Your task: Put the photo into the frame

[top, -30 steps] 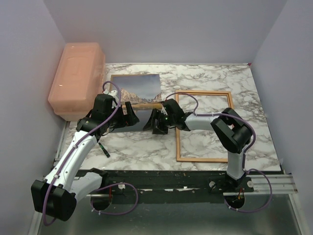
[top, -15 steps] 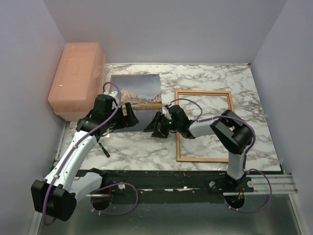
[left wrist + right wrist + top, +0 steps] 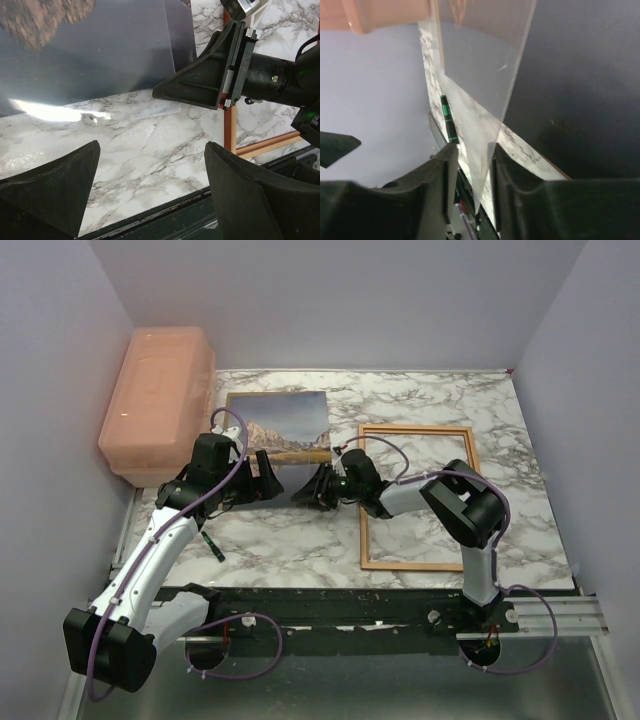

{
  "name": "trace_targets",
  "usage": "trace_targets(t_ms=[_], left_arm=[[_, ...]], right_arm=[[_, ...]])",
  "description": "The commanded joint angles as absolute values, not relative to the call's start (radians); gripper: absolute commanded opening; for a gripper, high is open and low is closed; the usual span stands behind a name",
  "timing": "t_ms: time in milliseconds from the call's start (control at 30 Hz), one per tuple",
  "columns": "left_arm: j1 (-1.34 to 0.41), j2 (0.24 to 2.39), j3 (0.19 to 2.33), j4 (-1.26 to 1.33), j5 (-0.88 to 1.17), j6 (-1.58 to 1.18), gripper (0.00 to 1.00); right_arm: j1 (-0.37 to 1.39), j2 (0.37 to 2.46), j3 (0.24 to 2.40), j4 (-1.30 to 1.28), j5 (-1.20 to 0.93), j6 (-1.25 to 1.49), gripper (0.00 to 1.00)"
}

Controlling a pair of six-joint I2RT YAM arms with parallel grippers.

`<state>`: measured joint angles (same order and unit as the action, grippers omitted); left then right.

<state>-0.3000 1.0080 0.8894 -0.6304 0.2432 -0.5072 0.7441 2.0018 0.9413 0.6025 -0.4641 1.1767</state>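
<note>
The photo [image 3: 278,435], a mountain over a dark lake, lies flat at the back middle of the table, also seen in the left wrist view [image 3: 90,50]. A clear sheet [image 3: 485,75] covers its near part and overhangs the marble. The frame [image 3: 415,495] lies flat to the right, its red-orange edge [image 3: 230,127] in the left wrist view. My right gripper [image 3: 318,490] [image 3: 472,150] sits at the sheet's near right corner, jaws narrow, the corner between them against one finger with a gap on the other side. Just left of it, above the photo's near edge, hovers my left gripper [image 3: 265,480] [image 3: 150,150], open and holding nothing.
A pink lidded box [image 3: 155,400] stands at the back left against the wall. A black pen with green bands [image 3: 212,543] lies on the marble near the left arm. A thin brown edge [image 3: 265,395] shows along the photo's far side.
The right gripper's jaws have narrowed around the clear sheet's corner, and it has shifted slightly toward the photo. The left arm has not moved.
</note>
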Motion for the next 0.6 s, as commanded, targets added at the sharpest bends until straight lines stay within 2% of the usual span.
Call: trace_targets(t_ms=[0,233,567], left_arm=[[-0.293,0.988,0.900,-0.637,0.226,-0.495,0.88],[-0.291,0.984,0.903,-0.636,0.232,-0.500,0.87],[-0.293,0.981,0.904,-0.627,0.248,-0.509,0.88]], right_arm=[[0.741,2.008,0.979,0.564,-0.430,1.154,0.31],[0.740,1.886,0.952,0.424,-0.347,1.081,0.01],[0.741,1.567,0.811,0.174,-0.232,1.016,0.01]])
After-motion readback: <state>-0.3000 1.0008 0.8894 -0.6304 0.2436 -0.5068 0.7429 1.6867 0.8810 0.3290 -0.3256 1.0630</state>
